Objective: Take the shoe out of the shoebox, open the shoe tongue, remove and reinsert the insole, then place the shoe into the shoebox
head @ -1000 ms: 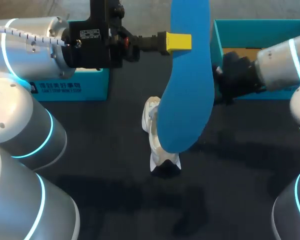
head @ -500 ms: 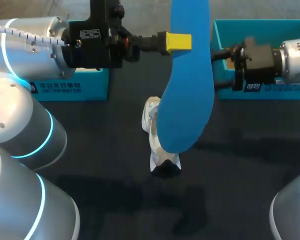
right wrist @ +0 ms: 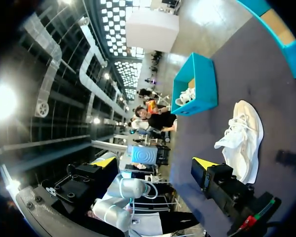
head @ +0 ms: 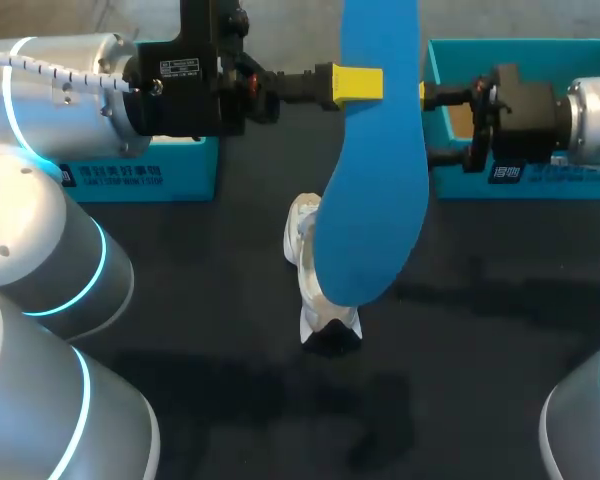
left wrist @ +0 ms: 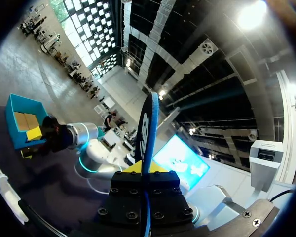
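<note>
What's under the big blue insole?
A white sneaker lies on the dark table below the flat blue insole held in the left gripper. From above, only one side and both ends show; the insole covers the rest.

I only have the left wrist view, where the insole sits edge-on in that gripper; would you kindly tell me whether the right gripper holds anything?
Observer: No, the right gripper is open, its fingers wide apart with nothing between them.
Operator: Thank you. I see one blue box; is there another?
Observer: Yes, a second blue box stands on the table. From the right wrist, it is beyond the white shoe. It has something white inside, apparently another shoe.
</note>
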